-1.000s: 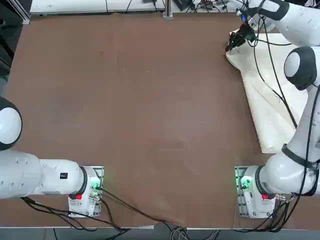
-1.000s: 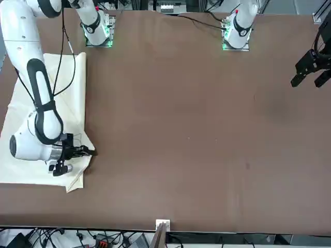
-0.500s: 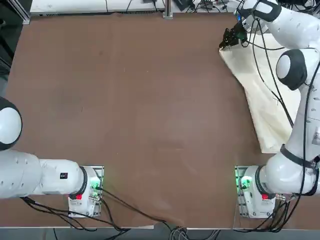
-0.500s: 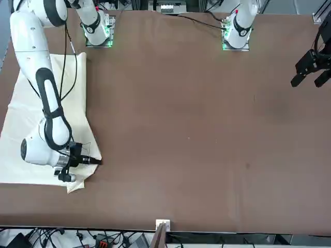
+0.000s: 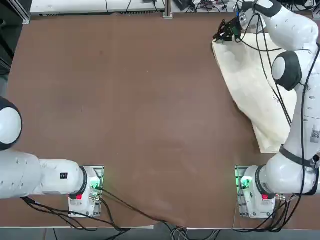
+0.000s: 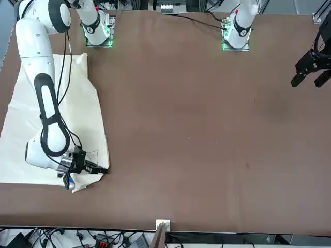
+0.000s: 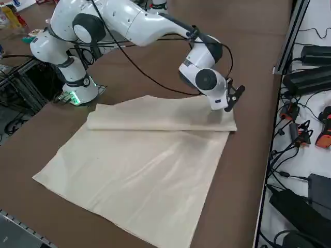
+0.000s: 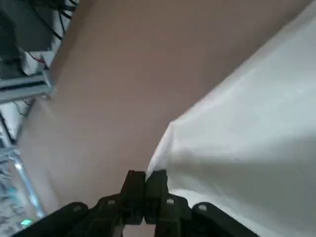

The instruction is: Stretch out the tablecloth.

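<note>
A corner of the cloth (image 8: pixel 237 148) is pinched in the closed right gripper (image 8: pixel 146 177), above the tabletop (image 7: pixel 248 170). The rest of the cloth is spread from the gripper back toward the arm's base, with a fold laid over it beneath the arm (image 7: pixel 145 26).

reaching well forward with the long, jointed white robot right arm (image 5: pixel 292 70), banded in black and bowed out to its right, wrist angled back inward. holding the black two-fingered right hand (image 8: pixel 146 174) far ahead of the arm's base, slim fingers closed together.
</note>
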